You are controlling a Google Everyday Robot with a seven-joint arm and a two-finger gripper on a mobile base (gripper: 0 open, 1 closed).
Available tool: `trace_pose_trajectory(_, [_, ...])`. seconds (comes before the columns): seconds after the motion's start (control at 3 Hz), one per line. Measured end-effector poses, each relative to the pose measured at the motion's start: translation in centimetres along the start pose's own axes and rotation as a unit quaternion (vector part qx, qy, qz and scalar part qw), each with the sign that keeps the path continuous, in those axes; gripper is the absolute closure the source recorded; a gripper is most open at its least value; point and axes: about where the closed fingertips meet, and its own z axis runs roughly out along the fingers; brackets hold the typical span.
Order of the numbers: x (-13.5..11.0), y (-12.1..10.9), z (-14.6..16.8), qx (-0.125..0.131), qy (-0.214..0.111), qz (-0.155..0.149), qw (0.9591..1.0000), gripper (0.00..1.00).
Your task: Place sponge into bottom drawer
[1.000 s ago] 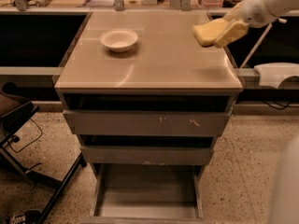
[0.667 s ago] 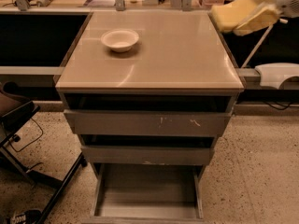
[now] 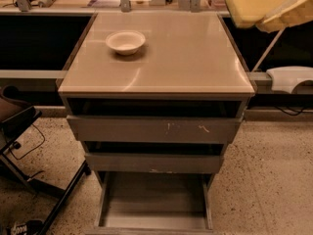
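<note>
Yellow sponge (image 3: 252,4) now sits high at the far right, past the right edge of the cabinet top (image 3: 166,58) and cut off by the frame. A second ago it hung lower, over the top's far right corner. Gripper (image 3: 274,19) is clamped on it, one pale finger showing beneath. White bowl (image 3: 125,41) unmoved, far left. Bottom drawer (image 3: 154,199) stands pulled out, near. Judgement: lift done; carry down to the drawer remains.

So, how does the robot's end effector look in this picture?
The end effector, at the top right corner, shows a flat, pale yellow finger with a lighter edge, close in colour to the soft yellow foam sponge. No cables or markings are visible.
</note>
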Motion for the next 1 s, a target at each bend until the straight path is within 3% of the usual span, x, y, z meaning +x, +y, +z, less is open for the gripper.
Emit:
trace_pose_trajectory(0.33, [0.0,0.0,0.0,0.000,0.000,0.000,1.0000,1.00])
trace_pose_trajectory(0.67, [0.4,3.2,-2.1,-0.025,0.011,0.013,0.9995,1.00])
trace_pose_trajectory(1.0, [0.5,9.2,-6.4,-0.064,0.012,0.033,0.9974,1.00])
